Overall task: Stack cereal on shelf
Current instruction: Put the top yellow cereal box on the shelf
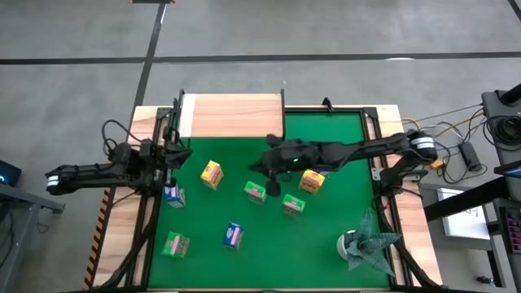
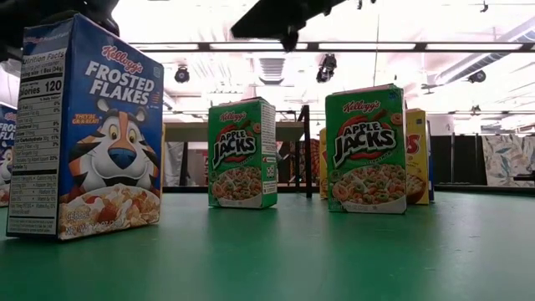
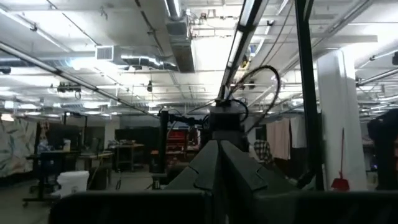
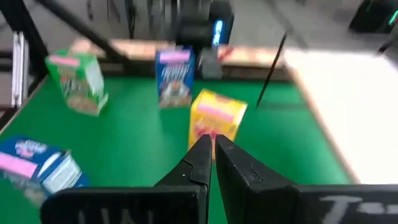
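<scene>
1. Right gripper point(image 1: 259, 168) hovered mid-frame over green mat point(image 1: 326, 236), fingers closed, empty.
2. Left gripper point(image 1: 168, 155) closed at frame left.
3. Cereal boxes point(image 1: 212, 174) stood scattered on mat; shelf point(image 1: 232, 116) sat upper centre.

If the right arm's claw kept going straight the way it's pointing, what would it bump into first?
Most likely the yellow cereal box standing straight ahead of the shut right claw on the green mat. How much gap remains is hard to judge.

The grey floor point(image 1: 326, 32) has dark lines. Long ceiling lights point(image 3: 245, 28) shine over silver pipes point(image 3: 177, 37).
</scene>
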Robot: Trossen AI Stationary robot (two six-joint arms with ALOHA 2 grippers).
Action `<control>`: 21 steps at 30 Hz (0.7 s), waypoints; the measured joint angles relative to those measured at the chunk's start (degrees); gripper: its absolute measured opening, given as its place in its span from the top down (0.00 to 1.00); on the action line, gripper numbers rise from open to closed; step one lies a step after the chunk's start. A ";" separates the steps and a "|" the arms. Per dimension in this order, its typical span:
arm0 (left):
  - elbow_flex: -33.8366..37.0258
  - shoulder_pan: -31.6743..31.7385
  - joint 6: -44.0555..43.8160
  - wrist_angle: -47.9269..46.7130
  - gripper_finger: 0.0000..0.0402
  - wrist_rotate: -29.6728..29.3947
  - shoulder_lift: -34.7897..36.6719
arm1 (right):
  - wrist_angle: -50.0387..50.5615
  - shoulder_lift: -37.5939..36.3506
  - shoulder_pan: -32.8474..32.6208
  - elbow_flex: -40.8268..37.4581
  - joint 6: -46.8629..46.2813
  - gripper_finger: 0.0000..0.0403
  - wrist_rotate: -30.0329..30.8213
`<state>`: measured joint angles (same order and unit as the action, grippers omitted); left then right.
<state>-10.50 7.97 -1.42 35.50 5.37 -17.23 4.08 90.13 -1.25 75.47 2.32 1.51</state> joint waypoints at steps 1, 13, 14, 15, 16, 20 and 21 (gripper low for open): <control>0.02 0.00 0.70 -0.19 1.00 0.00 0.00 | 2.58 1.26 -0.32 1.77 -0.96 0.97 0.01; 0.04 0.00 4.08 -0.76 1.00 -0.07 1.12 | 23.86 10.32 -1.97 15.38 -6.25 0.97 0.19; 0.04 0.00 4.12 -0.86 1.00 -0.09 1.35 | 24.87 10.42 -1.97 15.54 -6.23 0.97 0.23; 0.06 0.00 4.14 -1.14 1.00 -0.09 1.67 | 25.19 10.49 -1.97 15.61 -6.22 0.97 0.42; 0.07 0.00 4.24 -1.32 1.00 -0.09 1.99 | 25.32 10.47 -1.97 15.64 -6.22 0.97 0.70; 0.07 0.00 5.67 -3.16 1.00 -0.13 3.24 | 26.80 9.96 -1.97 15.64 -6.22 0.97 3.03; 0.07 0.00 5.73 -3.32 1.00 -0.13 3.48 | 27.20 9.90 -1.97 15.65 -6.24 0.97 3.07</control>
<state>-10.44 7.97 4.32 32.18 5.23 -13.75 31.28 100.03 -3.22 91.12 -3.91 4.58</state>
